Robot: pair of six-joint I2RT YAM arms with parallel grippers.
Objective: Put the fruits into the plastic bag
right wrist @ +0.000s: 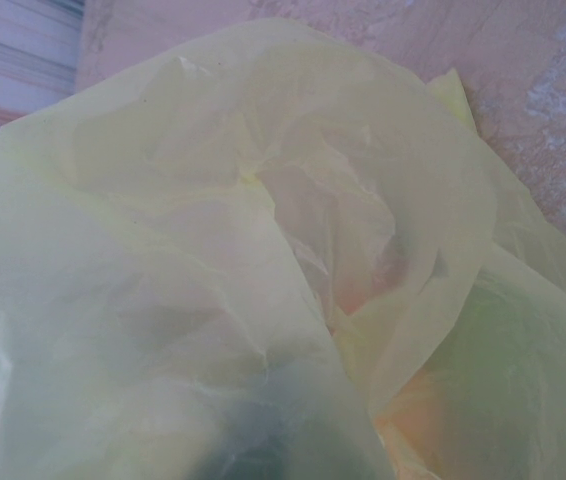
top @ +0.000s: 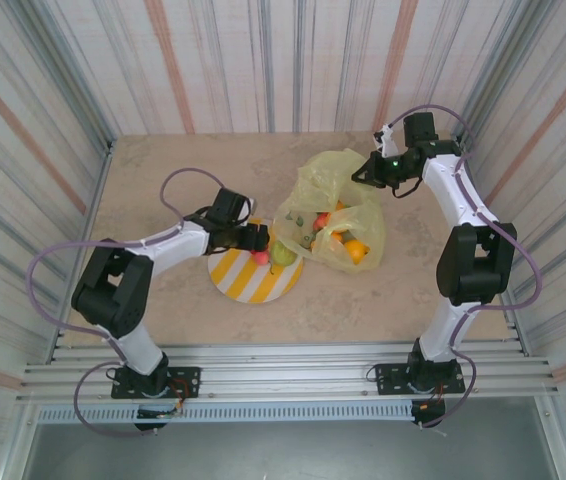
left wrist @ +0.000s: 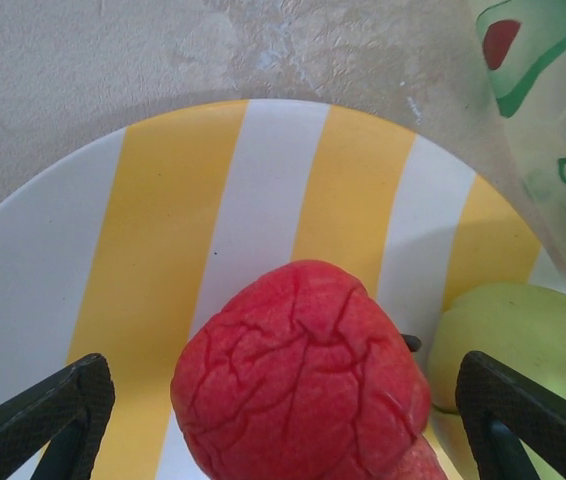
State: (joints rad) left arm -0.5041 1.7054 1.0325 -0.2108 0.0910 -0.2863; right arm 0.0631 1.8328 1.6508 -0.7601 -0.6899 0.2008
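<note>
Robot lab test cell, not a home. Striped panel walls (top: 263, 60) box in a beige stone-look counter (top: 143, 170) on three sides. Two robot arms, left (top: 123, 290) and right (top: 468, 260), bolted to aluminium rails (top: 293, 370) along bottom of frame. Loose purple cables (top: 53, 250) loop off the arms.

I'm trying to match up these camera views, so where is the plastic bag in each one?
Top external: plastic bag right of centre, just right of the striped plate.
Left wrist: upper right corner, printed film beyond the plate's rim.
Right wrist: close up, crumpled folds from left edge to lower right.
Shared landmark: the beige table, seen in all three.
</note>
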